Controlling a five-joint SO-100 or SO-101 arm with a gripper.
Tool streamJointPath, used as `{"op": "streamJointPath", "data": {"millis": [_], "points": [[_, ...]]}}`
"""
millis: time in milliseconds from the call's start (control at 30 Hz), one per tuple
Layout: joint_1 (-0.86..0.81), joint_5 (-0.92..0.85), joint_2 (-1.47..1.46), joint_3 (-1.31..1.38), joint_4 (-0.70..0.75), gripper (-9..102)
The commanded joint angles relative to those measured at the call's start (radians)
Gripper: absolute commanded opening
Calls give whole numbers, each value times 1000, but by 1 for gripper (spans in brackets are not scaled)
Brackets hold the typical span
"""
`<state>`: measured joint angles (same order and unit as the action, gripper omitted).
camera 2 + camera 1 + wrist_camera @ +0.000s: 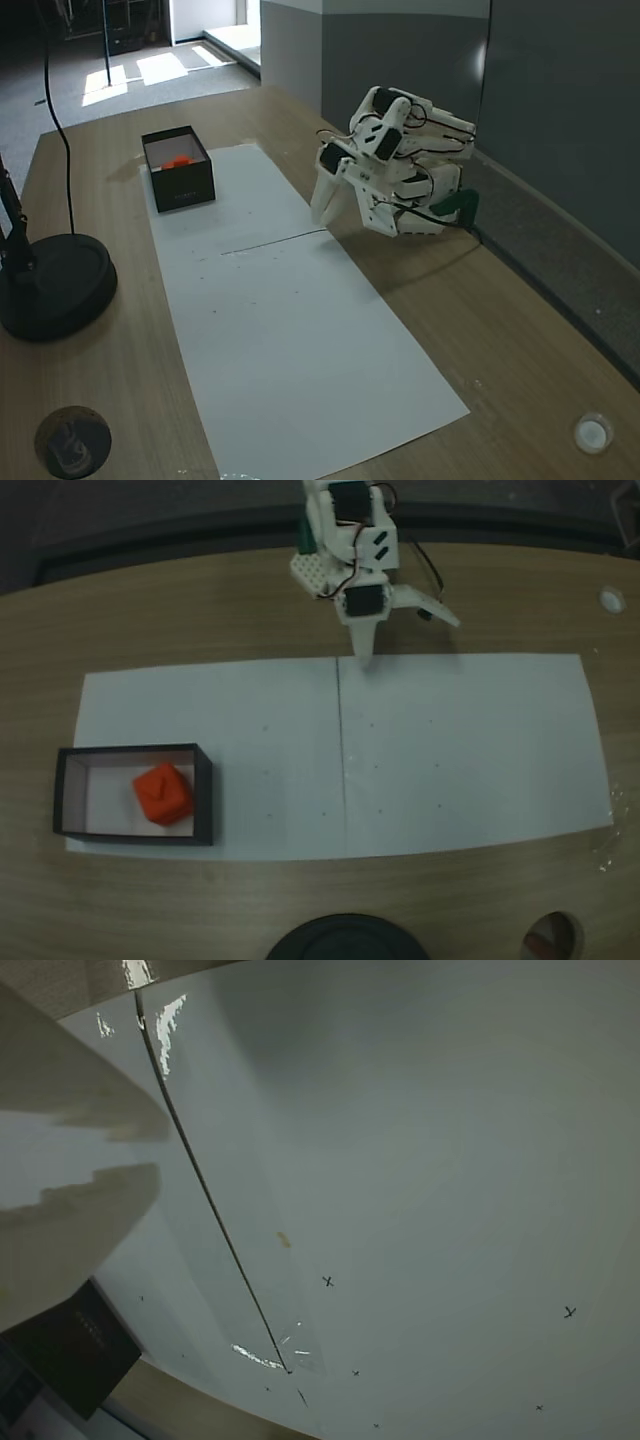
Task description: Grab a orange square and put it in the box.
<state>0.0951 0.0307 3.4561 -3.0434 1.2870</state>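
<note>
In a fixed view the orange square (pixel 162 793) lies inside the box (pixel 203 795), on the paper sheets' (pixel 450 750) left end — the gripper (pixel 366 652) folded at their far edge, well apart.

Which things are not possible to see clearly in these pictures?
- Orange square: in a fixed view the box wall hides most of it.
- Gripper: in the wrist view blurred and cut by the left edge.
- Round object: cut by the bottom edge, too dark to identify.
</note>
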Motion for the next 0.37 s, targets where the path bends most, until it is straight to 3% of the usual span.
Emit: {"op": "streamJointPath", "data": {"millis": [0,333], "points": [[-14,6,9,44,5,0],[-8,6,15,44,5,0]]}}
